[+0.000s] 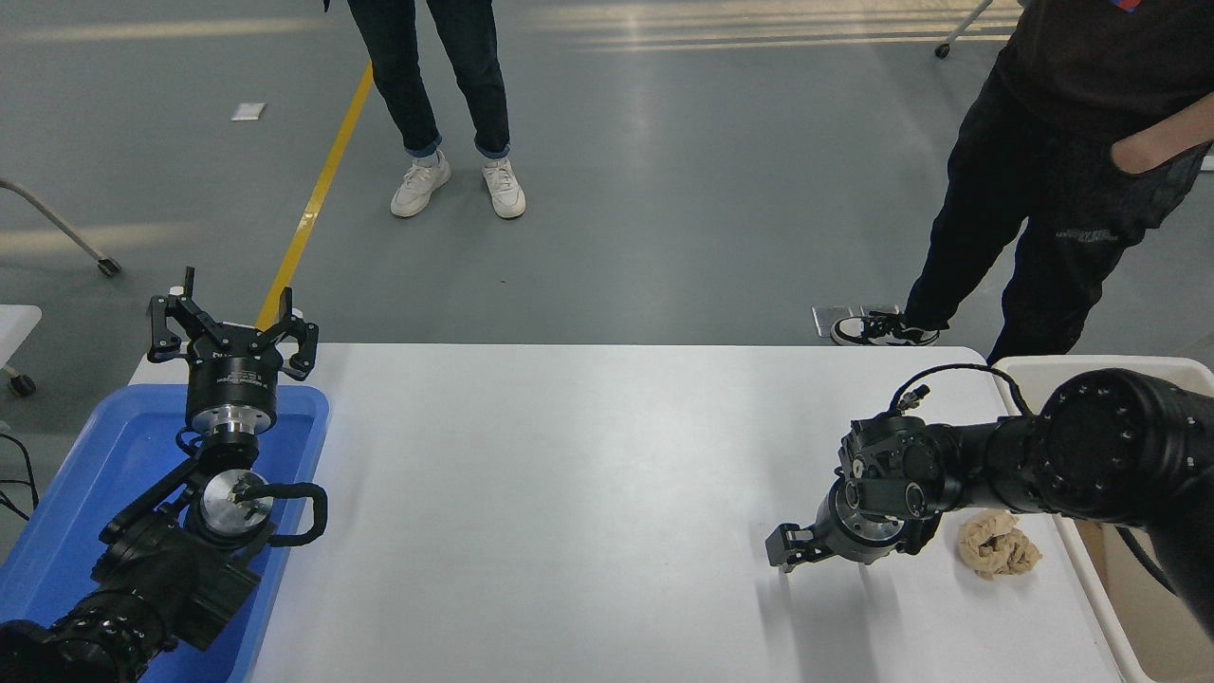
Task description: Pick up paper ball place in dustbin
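Jaws of right gripper [792, 548] are seen empty, spread state not discernible; left gripper [230, 334], spread, is parked over blue tray [57, 531]. Dustbin [1091, 365] is set at worktop [569, 493] right edge. Paper ball [998, 544] lies beside it, lumpy, long axis roughly left-right. Risk: ball nudged away by wrist.

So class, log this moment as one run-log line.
right gripper: beside paper ball, not holding | ball: on table | dustbin: right edge | left gripper: parked, open
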`<action>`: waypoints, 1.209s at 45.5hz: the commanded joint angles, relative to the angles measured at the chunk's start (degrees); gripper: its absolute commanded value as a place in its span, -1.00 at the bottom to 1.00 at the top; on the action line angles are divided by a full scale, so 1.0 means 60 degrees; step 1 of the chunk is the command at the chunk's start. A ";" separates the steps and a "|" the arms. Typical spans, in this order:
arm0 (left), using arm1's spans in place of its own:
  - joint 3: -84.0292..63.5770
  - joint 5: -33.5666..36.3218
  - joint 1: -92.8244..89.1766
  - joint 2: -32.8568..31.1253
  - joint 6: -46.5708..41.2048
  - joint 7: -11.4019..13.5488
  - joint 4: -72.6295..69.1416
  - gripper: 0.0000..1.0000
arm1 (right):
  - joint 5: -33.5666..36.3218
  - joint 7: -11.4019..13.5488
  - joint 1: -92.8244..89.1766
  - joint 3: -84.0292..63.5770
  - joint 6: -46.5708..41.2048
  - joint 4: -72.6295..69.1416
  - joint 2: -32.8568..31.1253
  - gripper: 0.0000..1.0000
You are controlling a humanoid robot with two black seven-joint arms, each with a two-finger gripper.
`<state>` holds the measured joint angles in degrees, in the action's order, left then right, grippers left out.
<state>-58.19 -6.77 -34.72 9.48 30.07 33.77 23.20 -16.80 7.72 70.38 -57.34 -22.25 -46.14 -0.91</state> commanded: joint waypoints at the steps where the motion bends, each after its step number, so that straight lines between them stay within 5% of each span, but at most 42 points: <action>1: 0.0015 0.0014 0.0000 0.0002 -0.0002 0.0012 0.0000 0.98 | 0.0002 0.0002 0.0003 0.0006 0.0001 -0.0015 0.0004 1.00; 42: 0.0132 -0.0044 -0.0015 0.0045 -0.0002 0.0012 0.0000 0.98 | 0.0046 0.0002 0.1511 0.0050 -0.0160 -0.1039 -0.0054 1.00; 55: 0.0147 -0.0044 -0.0015 0.0045 -0.0002 0.0012 0.0000 0.98 | 0.0060 0.0002 0.2946 0.0050 -0.0349 -0.2342 -0.1152 1.00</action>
<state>-57.35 -7.02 -34.81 9.75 30.05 33.84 23.20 -16.55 7.73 80.23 -57.04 -23.20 -53.31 -3.02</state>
